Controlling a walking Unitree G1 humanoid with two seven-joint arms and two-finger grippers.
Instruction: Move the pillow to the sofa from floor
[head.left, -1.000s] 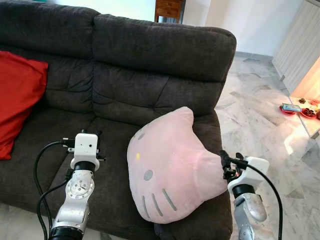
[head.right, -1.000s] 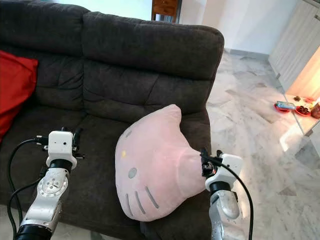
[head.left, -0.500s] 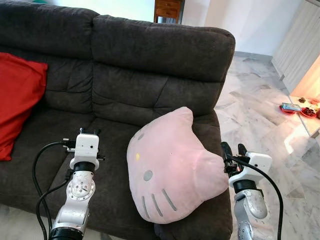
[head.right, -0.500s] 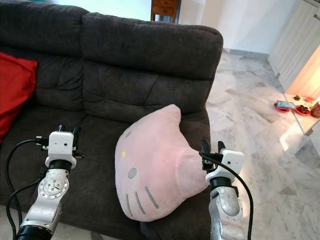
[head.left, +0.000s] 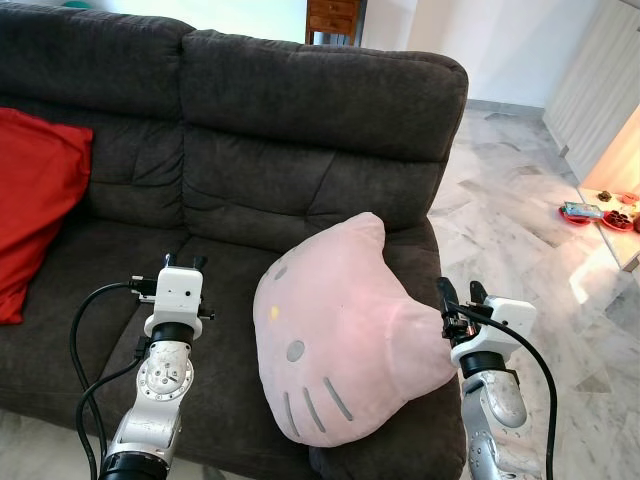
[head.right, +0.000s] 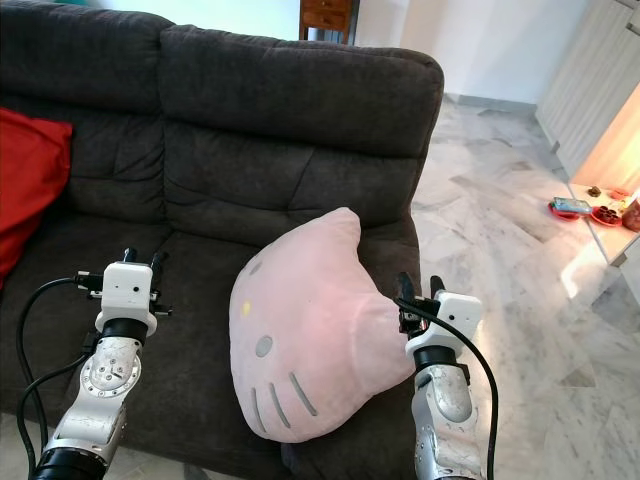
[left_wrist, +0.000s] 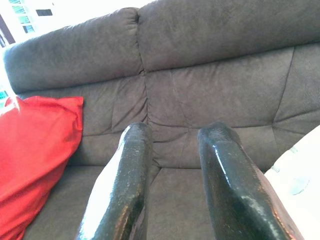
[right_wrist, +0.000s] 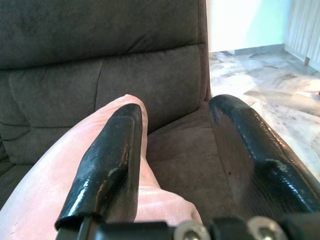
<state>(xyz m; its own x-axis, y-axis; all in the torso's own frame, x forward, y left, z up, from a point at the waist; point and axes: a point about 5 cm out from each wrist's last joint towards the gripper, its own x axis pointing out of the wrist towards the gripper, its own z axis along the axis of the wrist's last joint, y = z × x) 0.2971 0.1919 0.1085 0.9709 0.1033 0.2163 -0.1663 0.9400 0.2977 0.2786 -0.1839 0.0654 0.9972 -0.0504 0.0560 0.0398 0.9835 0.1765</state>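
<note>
Resting on the sofa (head.left: 300, 130) — pink cat-face pillow (head.left: 345, 335) on the seat's right end.
Right gripper (head.left: 458, 297) beside pillow's right edge, fingers released; left gripper (head.left: 183, 262) left of pillow — fingers apart, empty.

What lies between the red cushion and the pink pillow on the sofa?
In the left eye view, the left gripper hovers between the red cushion and the pink pillow, over dark sofa seat.

Both eye views look forward and down from the head at the dark grey sofa (head.left: 300, 150), sharing the pink cat-face pillow (head.left: 340, 330). Each wrist view looks close along its claw toward the sofa's backrest.
</note>
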